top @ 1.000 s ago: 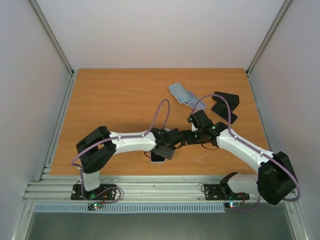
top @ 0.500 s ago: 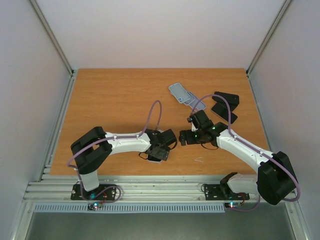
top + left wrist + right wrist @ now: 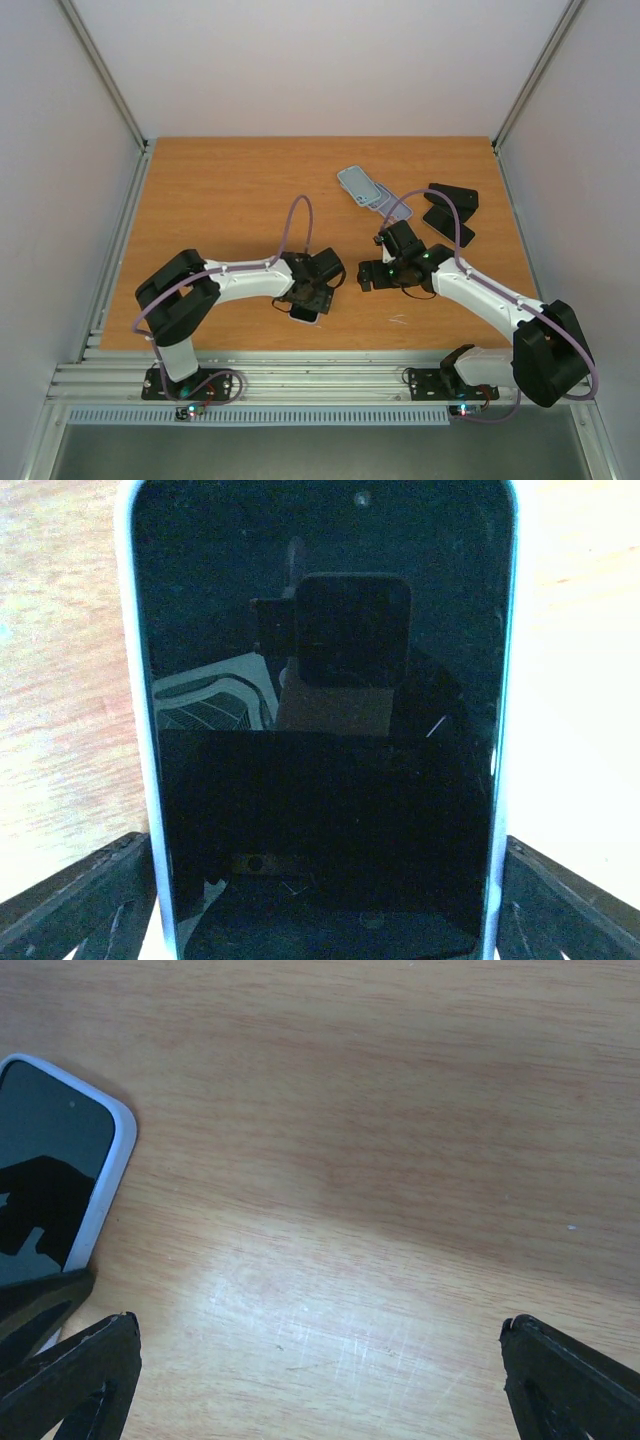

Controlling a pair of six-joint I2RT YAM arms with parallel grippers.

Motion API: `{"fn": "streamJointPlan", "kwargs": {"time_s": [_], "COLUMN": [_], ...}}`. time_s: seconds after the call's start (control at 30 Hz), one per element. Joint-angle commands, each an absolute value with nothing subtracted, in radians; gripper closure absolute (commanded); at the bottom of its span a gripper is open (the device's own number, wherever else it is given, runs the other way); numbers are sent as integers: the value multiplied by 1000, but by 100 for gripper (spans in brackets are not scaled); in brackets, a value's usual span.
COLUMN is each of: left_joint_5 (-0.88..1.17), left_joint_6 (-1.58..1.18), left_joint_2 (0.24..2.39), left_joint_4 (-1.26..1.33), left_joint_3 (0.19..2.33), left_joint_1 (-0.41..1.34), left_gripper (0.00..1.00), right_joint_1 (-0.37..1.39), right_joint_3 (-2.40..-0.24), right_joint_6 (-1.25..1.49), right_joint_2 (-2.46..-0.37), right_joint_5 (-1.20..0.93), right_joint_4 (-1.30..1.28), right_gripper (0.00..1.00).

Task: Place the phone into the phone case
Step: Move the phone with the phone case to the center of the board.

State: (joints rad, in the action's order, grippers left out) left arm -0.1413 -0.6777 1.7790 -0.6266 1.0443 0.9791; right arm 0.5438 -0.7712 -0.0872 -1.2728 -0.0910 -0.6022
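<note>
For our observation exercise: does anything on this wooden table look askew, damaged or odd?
The pale blue phone cases at the far side lie overlapped and skewed; two black flat objects beside them sit askew too. The black-screened phone with a pale rim shows a faint scratch-like mark on its glass. Nothing looks spilled.

Soft, even light is filling the overhead view. Glare is bleaching the table point(image 3: 575, 630) beside the phone point(image 3: 325, 730), whose glossy screen is mirroring dark shapes.
</note>
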Motion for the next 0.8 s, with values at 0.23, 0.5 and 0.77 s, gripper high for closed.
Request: {"fn": "streamJointPlan", "kwargs": {"time_s": [0.23, 0.5, 0.77], "left_joint_5": [-199, -194, -112], "left_joint_6": [-542, -354, -238], "left_joint_2": [1755, 1770, 1868], "left_joint_4": [-663, -672, -714], "left_joint_3": [1062, 1179, 1285], "left_joint_1": [795, 571, 393], "left_gripper": [15, 15, 15], "right_joint_1": [538, 538, 538], "right_joint_3": [-772, -764, -767], "right_joint_6": [-106, -105, -111], "right_joint_2": [-1265, -1257, -1254], "right_joint_5": [-87, -110, -136], "right_joint_4": [-614, -612, -623], "right_gripper": [2, 2, 2]}}
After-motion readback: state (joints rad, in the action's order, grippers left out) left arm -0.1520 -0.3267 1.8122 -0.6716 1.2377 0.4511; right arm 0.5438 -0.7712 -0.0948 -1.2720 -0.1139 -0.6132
